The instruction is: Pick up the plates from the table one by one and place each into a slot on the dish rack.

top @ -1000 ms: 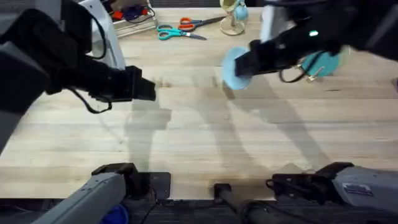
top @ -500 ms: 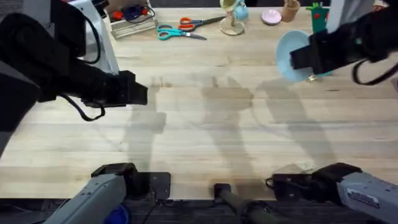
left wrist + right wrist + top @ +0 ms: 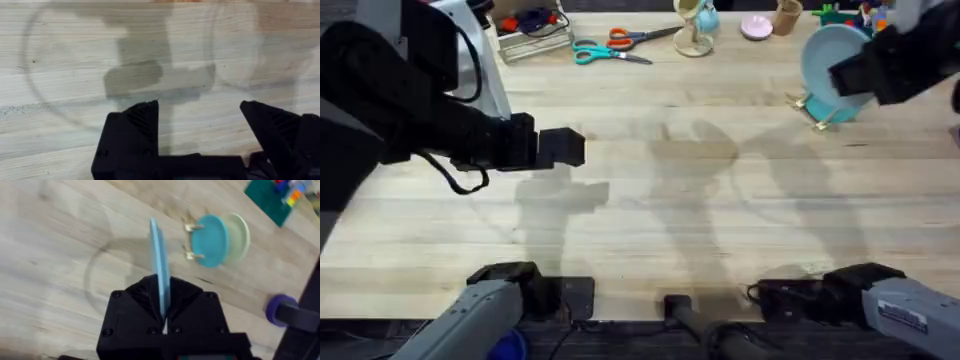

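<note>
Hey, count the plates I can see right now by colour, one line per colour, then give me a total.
Pale blue plate, held on edge in the right gripper: 1
Teal plate, standing in the dish rack: 1
Pale green plate, standing behind the teal one: 1
Total: 3

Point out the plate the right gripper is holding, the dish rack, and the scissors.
pale blue plate [image 3: 160, 262]: right wrist view, on its thin edge above the fingers.
dish rack [image 3: 817, 112]: overhead view, on its wooden base under the plate.
scissors [image 3: 595, 50]: overhead view, on the teal handles.
</note>
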